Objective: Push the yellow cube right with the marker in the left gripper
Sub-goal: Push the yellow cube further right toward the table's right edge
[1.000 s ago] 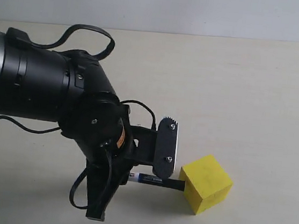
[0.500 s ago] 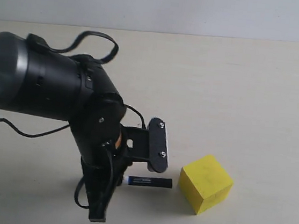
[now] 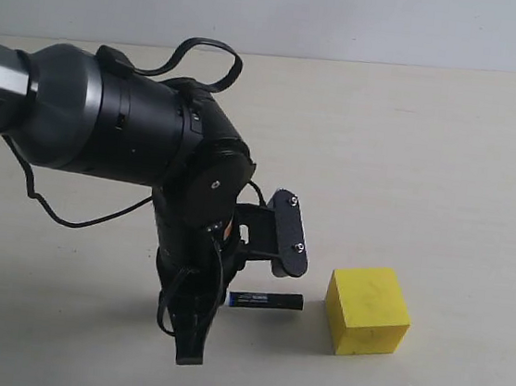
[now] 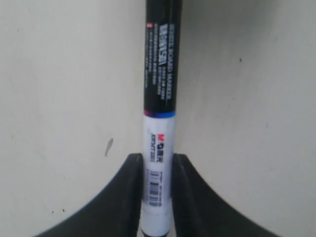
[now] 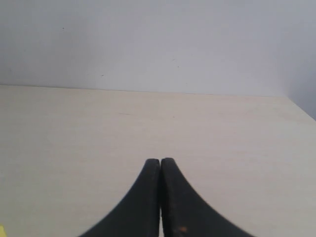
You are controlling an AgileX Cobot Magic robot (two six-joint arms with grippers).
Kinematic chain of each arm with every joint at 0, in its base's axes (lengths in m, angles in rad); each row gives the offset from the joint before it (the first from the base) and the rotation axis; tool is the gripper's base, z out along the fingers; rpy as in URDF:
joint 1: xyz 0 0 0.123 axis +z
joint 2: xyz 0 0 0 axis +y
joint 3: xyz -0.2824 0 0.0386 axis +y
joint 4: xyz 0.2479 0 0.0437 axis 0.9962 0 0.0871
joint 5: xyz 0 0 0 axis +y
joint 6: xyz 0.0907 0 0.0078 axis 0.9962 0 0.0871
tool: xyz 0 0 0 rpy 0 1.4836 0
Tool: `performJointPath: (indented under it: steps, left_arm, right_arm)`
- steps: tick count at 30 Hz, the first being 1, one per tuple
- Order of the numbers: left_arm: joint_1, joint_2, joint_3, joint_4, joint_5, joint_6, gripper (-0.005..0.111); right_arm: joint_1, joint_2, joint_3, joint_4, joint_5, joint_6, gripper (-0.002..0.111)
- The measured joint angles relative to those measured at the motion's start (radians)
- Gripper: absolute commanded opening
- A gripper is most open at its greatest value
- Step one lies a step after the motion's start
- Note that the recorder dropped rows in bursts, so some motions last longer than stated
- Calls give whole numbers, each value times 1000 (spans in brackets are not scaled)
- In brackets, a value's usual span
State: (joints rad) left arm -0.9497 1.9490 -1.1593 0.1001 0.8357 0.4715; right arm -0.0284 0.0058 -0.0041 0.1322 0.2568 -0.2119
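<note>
Jaws of your left gripper (image 4: 158, 163) were clamped on the white barrel of the marker (image 3: 264, 299). Right gripper (image 5: 160, 165) jaws were pressed together, empty. The marker tip sat just short of the yellow cube (image 3: 368, 310) on the counter (image 3: 448, 159), not touching. My read: you wanted a slow, straight sweep right with the tip on the middle of the near face, or the cube would likely spin off. Your left arm (image 3: 107, 129) reached in from the left, wrist bent down, marker about level and pointing at the cube.
</note>
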Motion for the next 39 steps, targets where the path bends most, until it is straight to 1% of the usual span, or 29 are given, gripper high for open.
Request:
performJointPath:
  steps: [4,6,9,12,14,19,22,29,33,36,39]
  left_arm:
    - [-3,-2,0,0,12,0,0]
    - [-17,-2,0,3,-39,0,0]
    - [-60,-2,-7,3,-165,0,0]
    - [-86,6,-42,-2,-217,0,0]
    - [-88,8,-56,-2,-215,0,0]
    - [-81,8,-60,-2,-142,-2,0]
    - [-78,8,-60,-2,-134,-4,0]
    - [-78,39,-61,5,-171,-34,0]
    - [-78,73,-75,27,-238,-38,0]
    - [-90,94,-107,22,-241,-40,0]
    - [-152,113,-135,7,-220,-43,0]
  right_arm:
    - [0,0,0,0,0,0,0]
    - [0,0,0,0,0,0,0]
    - [0,0,0,0,0,0,0]
    - [0,0,0,0,0,0,0]
    - [0,0,0,0,0,0,0]
    - [0,0,0,0,0,0,0]
    - [0,0,0,0,0,0,0]
    - [0,0,0,0,0,0,0]
    - [0,0,0,0,0,0,0]
    - [0,0,0,0,0,0,0]
    - [0,0,0,0,0,0,0]
